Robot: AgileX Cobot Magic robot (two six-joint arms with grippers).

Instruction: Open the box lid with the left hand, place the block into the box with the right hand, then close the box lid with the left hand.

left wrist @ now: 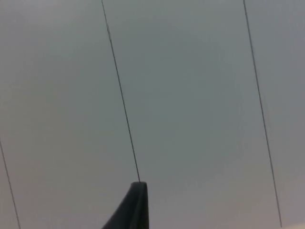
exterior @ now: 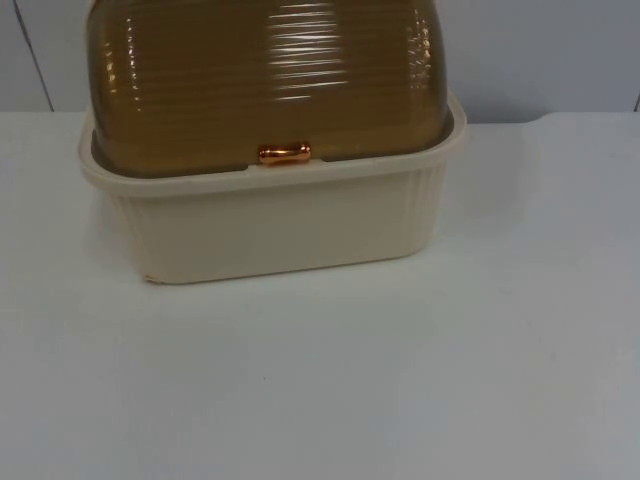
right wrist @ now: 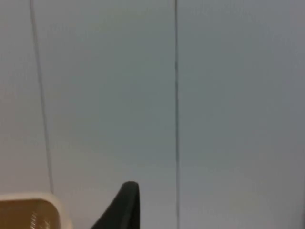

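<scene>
The cream box [exterior: 270, 225] stands on the white table [exterior: 400, 380] just in front of the grey partition wall [exterior: 540, 50], its ribbed front wall facing the camera. Its brown see-through lid [exterior: 265, 80] (ribbed, domed) is down on the box, the lower edge sitting inside the box's rim. 1 small copper handle [exterior: 284, 153] sits at the middle of the lid's front edge, just above the box's front rim.

The left gripper [left wrist: 136, 210] is held up away from the box and faces the partition wall; 1 black fingertip is all that can be seen of it, so whether its fingers are apart or together cannot be told. The right gripper [right wrist: 125, 207] also faces the wall, with a corner of the box's cream rim and brown lid [right wrist: 28, 210] just beside its fingertip; its finger spacing cannot be told either.
</scene>
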